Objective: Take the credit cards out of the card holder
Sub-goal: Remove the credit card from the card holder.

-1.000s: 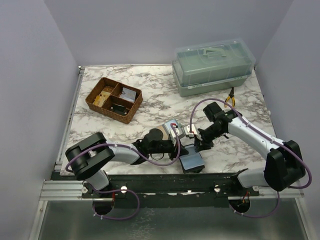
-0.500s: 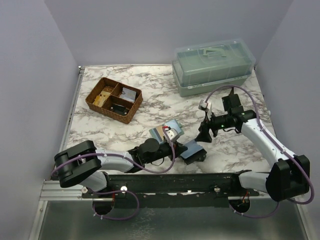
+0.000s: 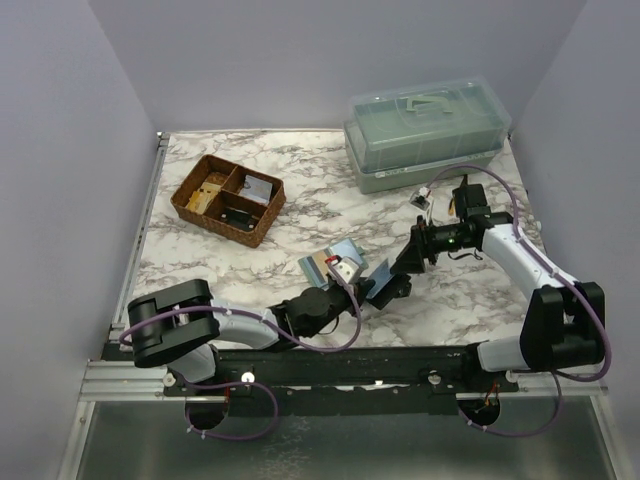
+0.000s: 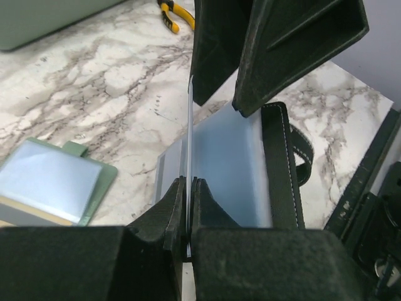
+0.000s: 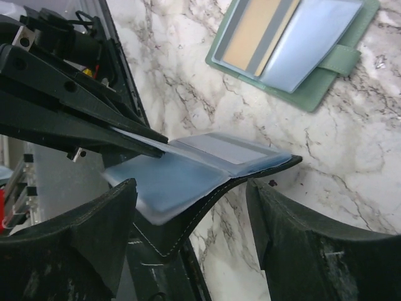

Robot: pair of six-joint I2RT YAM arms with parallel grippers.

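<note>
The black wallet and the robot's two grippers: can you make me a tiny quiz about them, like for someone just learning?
1. True or false: the right gripper is clamped shut on the black wallet.
2. What is the left gripper pinching? A: yellow pliers. B: a thin pale sheet at the wallet's open side. C: the wicker tray.
3. What colour is the other card holder, lying open on the table?
Key: 1 false, its jaws stand open either side of the wallet. 2 B. 3 green.

Left arm (image 3: 245, 322) low, jaws pinched tight; right arm (image 3: 510, 250) angled inward, jaws wide, seemingly gripping nothing.
</note>
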